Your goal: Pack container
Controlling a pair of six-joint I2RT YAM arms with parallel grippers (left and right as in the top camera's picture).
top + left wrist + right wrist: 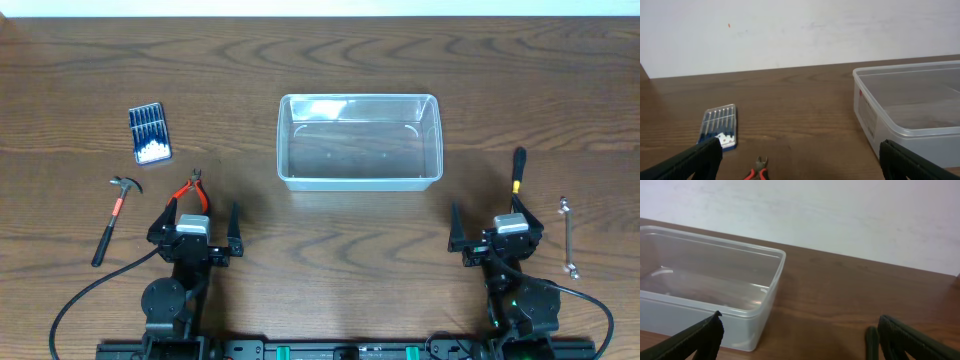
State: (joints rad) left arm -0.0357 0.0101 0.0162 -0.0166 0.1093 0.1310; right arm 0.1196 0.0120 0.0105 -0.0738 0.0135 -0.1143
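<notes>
My left claw (198, 218) stands wide open and holds nothing; red-handled pliers (194, 190) lie just in front of it. My right claw (492, 222) is wide open too and touches nothing. The container (359, 182), of clear smooth plastic with rounded corners and a thick rim, sits mid-table on the brown wood (330, 270), ahead between both claws. Through its bottom only wood grain shows.

The container (360, 182) is clear, the case (150, 135) blue, pliers (190, 192) red-handled
</notes>
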